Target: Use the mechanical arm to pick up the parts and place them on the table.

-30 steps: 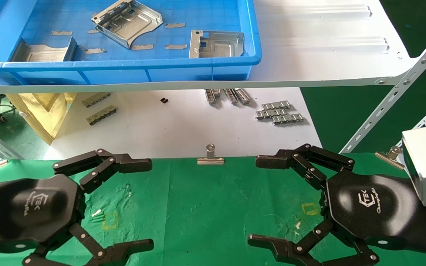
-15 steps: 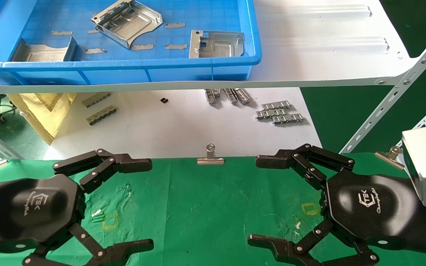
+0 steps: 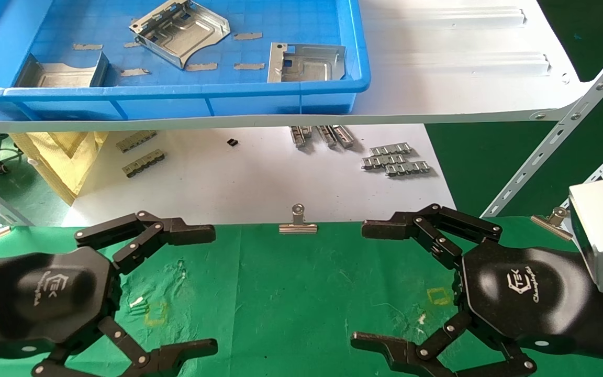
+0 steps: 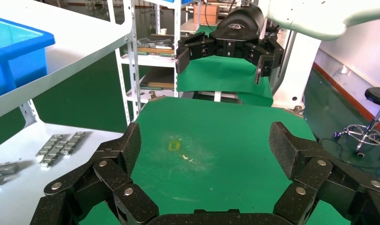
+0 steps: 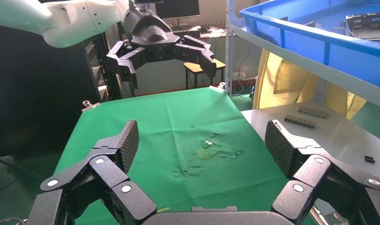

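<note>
Three silver sheet-metal parts lie in the blue tray (image 3: 186, 99) on the white shelf: one at the left (image 3: 63, 73), one in the middle (image 3: 181, 31), one at the right (image 3: 306, 63). My left gripper (image 3: 202, 288) hovers open and empty over the left of the green-cloth table (image 3: 291, 293). My right gripper (image 3: 369, 285) hovers open and empty over its right side, facing the left one. Each wrist view shows its own open jaws (image 4: 204, 145) (image 5: 202, 140) over bare green cloth, with the other gripper farther off.
Small ridged metal strips (image 3: 395, 159) (image 3: 142, 152) lie on the white sheet below the shelf. Binder clips (image 3: 298, 222) (image 3: 553, 220) hold the cloth's far edge. A slanted white shelf strut (image 3: 558, 141) stands at the right. Yellow square outlines (image 3: 156, 313) (image 3: 440, 296) mark the cloth.
</note>
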### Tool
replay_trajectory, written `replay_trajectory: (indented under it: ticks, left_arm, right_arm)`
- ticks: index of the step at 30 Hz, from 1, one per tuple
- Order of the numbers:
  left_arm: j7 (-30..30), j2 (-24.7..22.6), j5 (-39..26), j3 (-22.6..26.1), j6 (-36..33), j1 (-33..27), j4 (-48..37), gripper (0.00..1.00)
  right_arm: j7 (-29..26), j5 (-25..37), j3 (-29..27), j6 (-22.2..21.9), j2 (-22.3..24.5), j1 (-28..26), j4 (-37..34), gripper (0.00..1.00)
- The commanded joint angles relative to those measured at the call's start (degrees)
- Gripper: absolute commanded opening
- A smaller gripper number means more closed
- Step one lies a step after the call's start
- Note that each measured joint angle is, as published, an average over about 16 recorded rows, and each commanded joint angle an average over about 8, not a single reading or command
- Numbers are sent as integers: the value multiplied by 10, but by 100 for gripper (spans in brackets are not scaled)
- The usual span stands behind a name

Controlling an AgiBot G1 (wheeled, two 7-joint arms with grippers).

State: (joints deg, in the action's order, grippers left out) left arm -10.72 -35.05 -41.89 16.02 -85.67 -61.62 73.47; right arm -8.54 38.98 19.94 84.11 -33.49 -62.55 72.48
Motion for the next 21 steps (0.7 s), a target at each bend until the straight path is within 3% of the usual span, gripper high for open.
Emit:
replay_trajectory:
  ticks: [1,7,8,21]
  left_arm:
    - [0,0,0,0,0,0,0,100]
    - [0,0,0,0,0,0,0,100]
    - [0,0,0,0,0,0,0,100]
    - [0,0,0,0,0,0,0,100]
  right_arm:
    - [0,0,0,0,0,0,0,80]
    - [0,0,0,0,0,0,0,5]
    - [0,0,0,0,0,0,0,0]
    - [0,0,0,0,0,0,0,0]
